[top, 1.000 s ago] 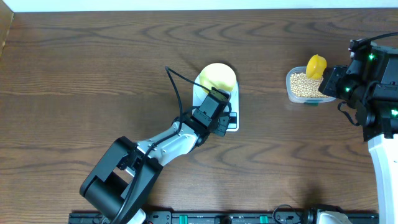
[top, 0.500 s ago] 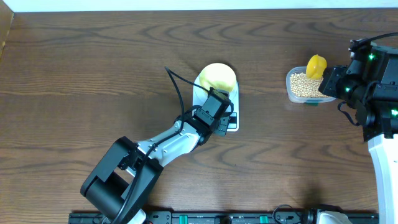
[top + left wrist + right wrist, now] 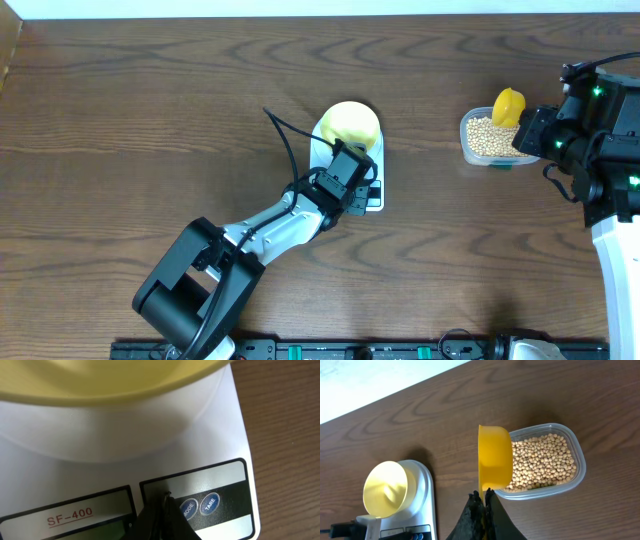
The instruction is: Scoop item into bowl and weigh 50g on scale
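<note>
The left end effector (image 3: pixel 165 506) hangs over the front panel of the scale (image 3: pixel 374 201). Its fingers are pressed together into one dark tip with nothing between them. The tip is just beside the blue MODE button (image 3: pixel 187 508), on that button's left; whether it touches the panel cannot be told. The TARE button (image 3: pixel 209 504) sits just right of MODE.

The pale yellow bowl (image 3: pixel 350 123) stands upright on the scale's round platform, behind the panel.

To the right of the scale, well apart from it on the bench (image 3: pixel 150 120), is a clear tub (image 3: pixel 576 472) holding the beans (image 3: pixel 542 460). The yellow scoop (image 3: pixel 495 457) is held tipped in the air above the tub. The right end effector (image 3: pixel 482 496) is clamped on the scoop's handle.
</note>
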